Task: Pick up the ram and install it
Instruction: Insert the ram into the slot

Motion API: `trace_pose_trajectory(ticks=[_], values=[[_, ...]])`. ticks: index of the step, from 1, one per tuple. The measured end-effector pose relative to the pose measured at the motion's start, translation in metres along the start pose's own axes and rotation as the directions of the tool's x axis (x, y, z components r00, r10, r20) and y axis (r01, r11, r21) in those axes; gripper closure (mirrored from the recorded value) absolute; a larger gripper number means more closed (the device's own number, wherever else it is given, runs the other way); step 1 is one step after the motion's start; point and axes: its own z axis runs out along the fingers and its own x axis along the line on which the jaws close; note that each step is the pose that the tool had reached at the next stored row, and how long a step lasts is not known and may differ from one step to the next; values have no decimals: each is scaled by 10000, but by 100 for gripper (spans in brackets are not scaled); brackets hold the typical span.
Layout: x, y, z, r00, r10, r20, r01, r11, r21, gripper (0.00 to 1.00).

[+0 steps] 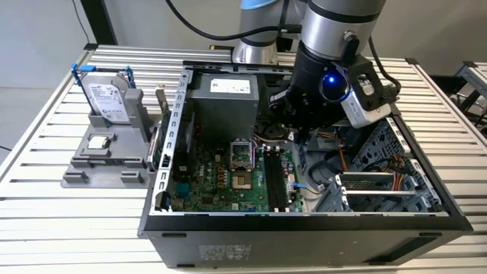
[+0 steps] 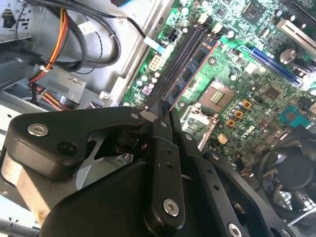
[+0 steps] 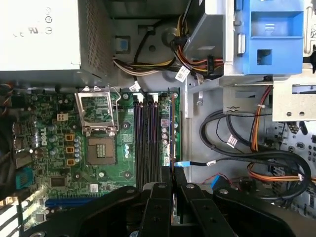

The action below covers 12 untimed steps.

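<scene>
One step looks done: the ram is off its stand and over the board. In the exterior view the gripper (image 1: 298,132) hangs at centre frame inside the open computer case (image 1: 163,171), above the black memory slots (image 1: 275,180); at left on the tabletop (image 1: 45,228), a grey stand (image 1: 106,162) holds a hard drive (image 1: 102,97) and a small square chip (image 1: 97,142). In the second wrist view the fingers (image 2: 162,129) are closed tight on the ram (image 2: 190,74), which runs toward the upper right alongside the slots. In the first wrist view the ram (image 3: 172,140) stands edge-on at centre; I judge seating unfinished.
</scene>
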Motion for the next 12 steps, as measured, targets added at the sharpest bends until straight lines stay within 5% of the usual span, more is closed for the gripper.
trace_pose_trajectory(ticks=[12], values=[[19, 4, 116, 10000, 92, -37, -92, 10000, 6, 100]])
